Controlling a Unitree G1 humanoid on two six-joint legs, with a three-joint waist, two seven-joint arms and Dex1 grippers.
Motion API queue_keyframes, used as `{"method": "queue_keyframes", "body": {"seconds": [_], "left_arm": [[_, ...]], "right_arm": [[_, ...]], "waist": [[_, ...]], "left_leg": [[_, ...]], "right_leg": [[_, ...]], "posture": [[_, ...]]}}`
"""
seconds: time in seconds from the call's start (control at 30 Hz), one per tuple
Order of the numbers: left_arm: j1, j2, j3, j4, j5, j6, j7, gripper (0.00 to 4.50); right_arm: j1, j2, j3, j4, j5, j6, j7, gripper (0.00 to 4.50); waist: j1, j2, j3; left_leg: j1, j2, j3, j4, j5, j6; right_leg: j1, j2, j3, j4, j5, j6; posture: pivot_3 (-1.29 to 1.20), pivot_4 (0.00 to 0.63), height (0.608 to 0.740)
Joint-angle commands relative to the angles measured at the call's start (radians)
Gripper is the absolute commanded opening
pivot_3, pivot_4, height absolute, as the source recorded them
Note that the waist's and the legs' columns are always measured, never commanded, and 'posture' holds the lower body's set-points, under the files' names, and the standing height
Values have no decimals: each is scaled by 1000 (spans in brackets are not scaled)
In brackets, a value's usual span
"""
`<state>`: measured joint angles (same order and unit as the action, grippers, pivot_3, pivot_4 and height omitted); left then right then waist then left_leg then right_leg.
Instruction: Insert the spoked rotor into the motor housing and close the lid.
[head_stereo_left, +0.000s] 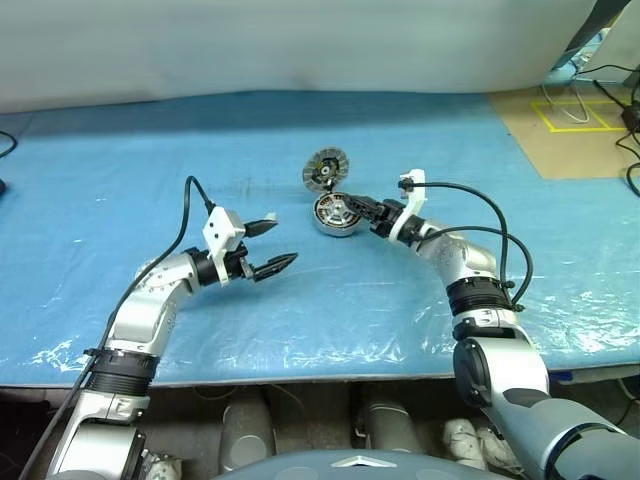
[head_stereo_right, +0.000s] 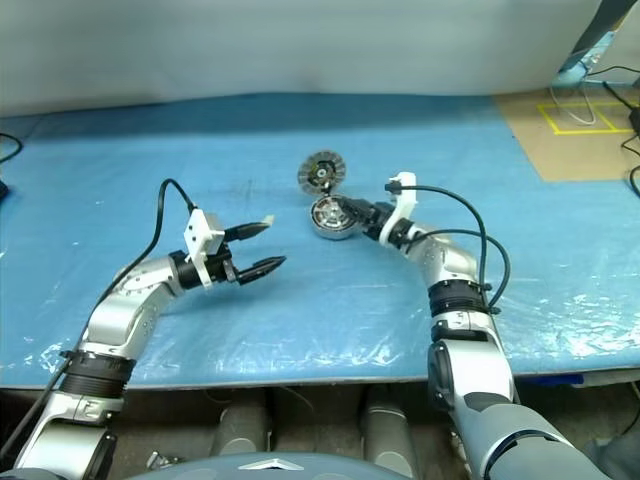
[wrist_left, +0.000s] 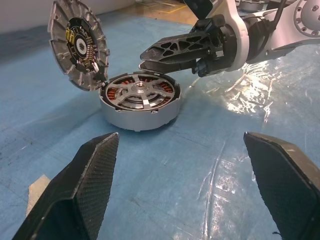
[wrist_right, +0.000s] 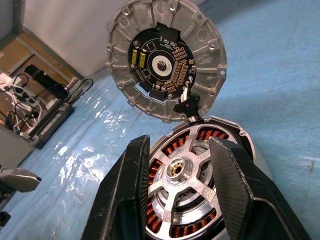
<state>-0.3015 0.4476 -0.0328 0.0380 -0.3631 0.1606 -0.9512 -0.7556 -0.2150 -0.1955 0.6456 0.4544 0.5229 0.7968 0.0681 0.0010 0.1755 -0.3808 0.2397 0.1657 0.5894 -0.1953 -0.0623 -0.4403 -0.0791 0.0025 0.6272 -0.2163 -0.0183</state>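
The motor housing (head_stereo_left: 336, 214) stands on the blue table with copper windings showing around its ring. The spoked rotor (wrist_right: 180, 172) lies flat inside it, hub centred. The lid (head_stereo_left: 326, 170), a ribbed grey disc with a dark circuit board on its inner face, stands upright at the housing's far edge, swung open. My right gripper (head_stereo_left: 355, 207) reaches over the housing from the right; its fingers (wrist_right: 127, 190) are parted just above the rotor, either side of the hub, with nothing between them. My left gripper (head_stereo_left: 272, 245) hangs wide open to the left of the housing, well apart from it.
A blue plastic sheet (head_stereo_left: 150, 150) covers the table, wrinkled near the front edge. A brown board with yellow tape marks (head_stereo_left: 570, 120) and cables lies at the far right. A white wall closes the back.
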Motion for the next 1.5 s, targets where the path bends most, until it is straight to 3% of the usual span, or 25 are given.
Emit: {"method": "queue_keyframes", "body": {"seconds": [0.03, 0.23, 0.43, 0.57, 0.77, 0.83, 1.0, 1.2, 1.33, 1.5], "left_arm": [[12, 3, 13, -24, -8, -15, -3, 4147], [5, -3, 18, -25, -15, -9, 7, 4147], [-7, -18, 20, -58, -36, 21, 26, 4147], [-6, -17, 22, -71, -35, 33, 42, 4147], [-29, -18, 30, -34, -27, 20, 52, 4147], [-40, -26, 38, -19, -31, 23, 65, 4147], [-45, -35, 53, -30, -74, 71, 75, 4147], [-170, -41, 193, 28, -226, 217, 143, 4147], [-310, -19, 248, 184, -227, 217, 141, 4147], [-545, -35, 230, 509, -148, 132, 114, 4147]], "right_arm": [[-25, -10, -15, -67, 38, 11, 26, 1935], [-34, 0, 9, -131, 41, 10, 33, 1935], [-32, 24, 36, -92, 9, -1, 11, 25], [-44, 32, 110, -35, -92, -62, -32, 25], [-25, 26, 228, 26, -210, -168, 14, 25], [-22, 20, 277, 77, -305, -265, -61, 25], [0, 16, 236, 50, -258, -279, -23, 25], [61, -46, 110, -210, -86, -114, 27, 25], [148, -112, 90, -433, 11, 55, 55, 25], [262, -177, 86, -621, 54, 178, 24, 25]], "waist": [[0, 0, 0], [1, 0, 0], [0, 0, 0], [-1, 0, 0], [-2, 0, 0], [-3, 0, 0], [-2, -1, 0], [8, -1, 0], [6, -1, 0], [12, -1, 0]], "left_leg": [[0, 0, 0, -1, 0, 0], [0, 0, 1, -6, 0, 0], [1, 0, 1, -8, 1, -1], [1, 0, 1, -8, 1, -1], [3, 0, 1, -8, 1, -1], [5, 0, 1, -8, 1, -2], [12, -1, 2, -8, 2, -3], [9, -1, 2, -8, 2, -3], [9, -1, 1, -9, 2, -3], [10, -1, 1, -12, 2, -3]], "right_leg": [[0, 0, 0, -1, 0, 0], [0, 0, -1, -3, 0, 0], [0, 0, -1, -3, 0, 0], [0, 1, -1, -3, 0, 0], [1, 0, 0, -3, 0, 0], [2, 1, 0, -3, 0, 0], [10, -1, 1, -3, 0, 0], [9, 1, 0, -4, 0, 0], [8, 2, 0, -5, 0, 0], [9, 3, 0, -7, 0, 1]], "posture": [[0, 150, 740], [0, 150, 740], [0, 150, 740], [0, 150, 740], [0, 150, 740], [0, 150, 740], [0, 150, 740], [0, 150, 740], [0, 150, 740], [0, 150, 740]]}}
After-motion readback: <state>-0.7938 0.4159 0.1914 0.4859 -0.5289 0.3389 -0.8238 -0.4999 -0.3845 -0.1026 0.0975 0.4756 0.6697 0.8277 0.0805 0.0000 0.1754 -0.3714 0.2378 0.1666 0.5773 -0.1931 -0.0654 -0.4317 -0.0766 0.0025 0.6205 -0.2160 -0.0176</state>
